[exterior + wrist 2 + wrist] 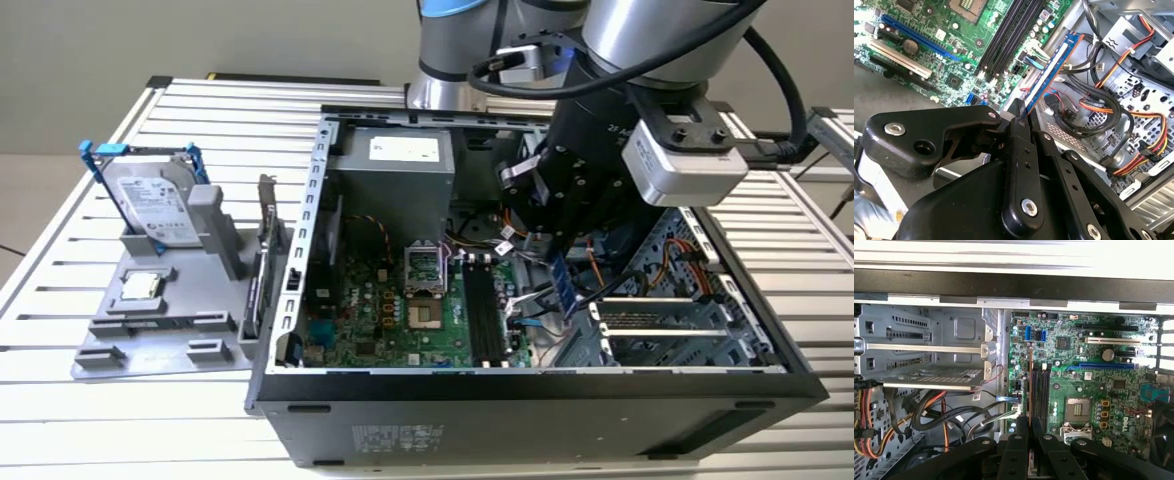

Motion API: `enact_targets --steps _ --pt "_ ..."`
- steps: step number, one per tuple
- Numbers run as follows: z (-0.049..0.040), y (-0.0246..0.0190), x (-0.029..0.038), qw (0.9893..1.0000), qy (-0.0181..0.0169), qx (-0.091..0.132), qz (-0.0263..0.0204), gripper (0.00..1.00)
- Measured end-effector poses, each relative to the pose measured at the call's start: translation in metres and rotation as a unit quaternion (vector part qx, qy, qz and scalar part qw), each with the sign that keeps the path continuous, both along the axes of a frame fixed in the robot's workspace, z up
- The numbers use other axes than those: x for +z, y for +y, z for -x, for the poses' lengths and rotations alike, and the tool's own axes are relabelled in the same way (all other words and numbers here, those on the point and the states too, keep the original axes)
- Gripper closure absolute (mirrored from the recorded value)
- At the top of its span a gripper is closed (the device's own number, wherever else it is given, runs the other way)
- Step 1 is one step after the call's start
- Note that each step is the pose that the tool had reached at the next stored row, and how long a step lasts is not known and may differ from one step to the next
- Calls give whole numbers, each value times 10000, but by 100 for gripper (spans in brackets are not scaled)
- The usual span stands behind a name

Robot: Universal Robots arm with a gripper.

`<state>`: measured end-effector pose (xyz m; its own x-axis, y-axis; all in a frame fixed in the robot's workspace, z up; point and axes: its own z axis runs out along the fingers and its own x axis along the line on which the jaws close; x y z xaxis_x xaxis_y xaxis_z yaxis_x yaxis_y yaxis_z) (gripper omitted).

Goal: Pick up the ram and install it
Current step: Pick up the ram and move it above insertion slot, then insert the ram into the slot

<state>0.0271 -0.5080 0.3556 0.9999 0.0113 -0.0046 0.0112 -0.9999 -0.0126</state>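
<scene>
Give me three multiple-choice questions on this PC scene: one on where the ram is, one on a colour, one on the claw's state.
1. Where is the ram?
A. In a person's hand.
B. In the claw, inside the case.
C. In a cardboard box.

2. What colour is the frame round the hard drive?
A. Red.
B. Blue.
C. Yellow.

3. How is the claw?
A. Open and empty.
B. Shut on a screwdriver.
C. Shut on the ram.

Answers:
1 B: in the exterior view the ram hangs from the claw within the case walls.
2 B: blue bars edge the drive in the exterior view.
3 C: in the second wrist view the claw pinches the ram's near end.
</scene>
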Motion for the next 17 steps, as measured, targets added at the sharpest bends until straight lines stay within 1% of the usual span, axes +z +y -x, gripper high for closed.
enact_targets --steps 10,17 --pt "0 11 -58 10000 0 -1 5 100" --pt "0 45 -92 10000 0 -2 5 100"
